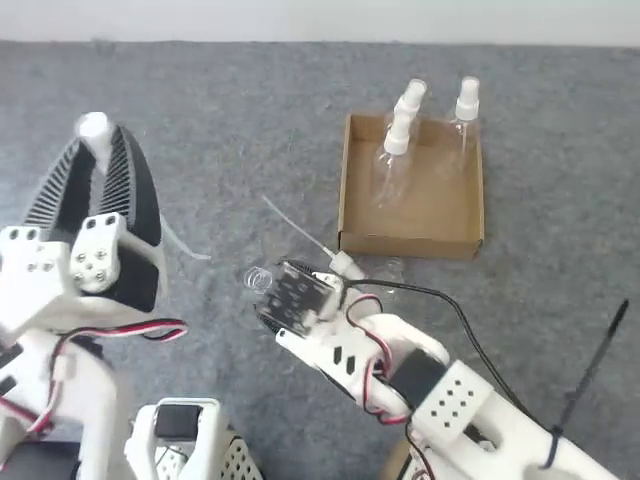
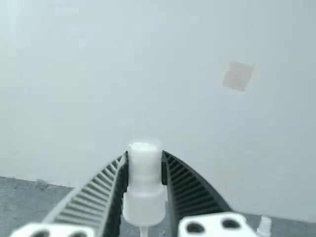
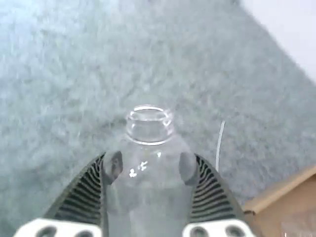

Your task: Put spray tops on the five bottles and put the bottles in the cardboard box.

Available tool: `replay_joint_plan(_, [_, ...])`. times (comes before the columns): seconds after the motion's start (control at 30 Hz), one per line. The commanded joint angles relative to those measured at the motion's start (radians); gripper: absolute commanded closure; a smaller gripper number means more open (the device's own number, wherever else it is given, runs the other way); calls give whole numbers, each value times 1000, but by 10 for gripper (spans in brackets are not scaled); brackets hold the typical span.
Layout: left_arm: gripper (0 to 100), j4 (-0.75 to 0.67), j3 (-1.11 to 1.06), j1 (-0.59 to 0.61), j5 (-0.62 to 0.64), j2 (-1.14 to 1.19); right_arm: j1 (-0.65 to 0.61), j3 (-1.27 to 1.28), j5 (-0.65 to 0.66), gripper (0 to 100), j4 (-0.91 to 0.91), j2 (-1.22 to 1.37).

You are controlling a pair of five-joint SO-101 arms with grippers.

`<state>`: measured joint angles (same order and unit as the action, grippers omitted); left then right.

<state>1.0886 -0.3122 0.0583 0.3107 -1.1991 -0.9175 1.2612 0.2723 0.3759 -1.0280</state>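
High view: left jaws pinch spray top [image 1: 93, 126] upper left; right jaws hold bottle [image 1: 259, 279] centre, neck free for capping.

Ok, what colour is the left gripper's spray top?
White; the spray top shows best in the left wrist view.

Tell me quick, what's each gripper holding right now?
Left gripper: shut on a spray top.
Right gripper: shut on a bottle, no top on it.
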Motion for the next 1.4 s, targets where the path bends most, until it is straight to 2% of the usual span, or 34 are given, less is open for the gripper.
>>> replay_joint_plan(0.0, [988, -35, -33, -94, 18, 2, -8, 43, -17, 992, -99, -119])
replay_joint_plan(0.13, [988, -63, -125, -169, 15, 0, -7, 72, -17, 992, -70, -193])
replay_joint_plan(0.5, [988, -94, -182, -181, 20, 0, -7, 80, -20, 992, -47, -217])
replay_joint_plan(0.67, [988, -95, -312, -290, 2, -6, 58, 72, -28, 992, -48, -219])
replay_joint_plan(0.8, [988, -101, -418, -344, -98, -6, 153, 66, -144, 992, -59, -226])
replay_joint_plan(0.87, [988, -109, -475, -361, -104, -6, 168, 57, -187, 992, -59, -226])
replay_joint_plan(1.13, [985, -265, -690, -376, -100, -9, 163, 114, -186, 992, -122, -228])
replay_joint_plan(1.37, [806, -170, -610, -302, -92, -9, 166, 124, -186, 991, -125, -226])
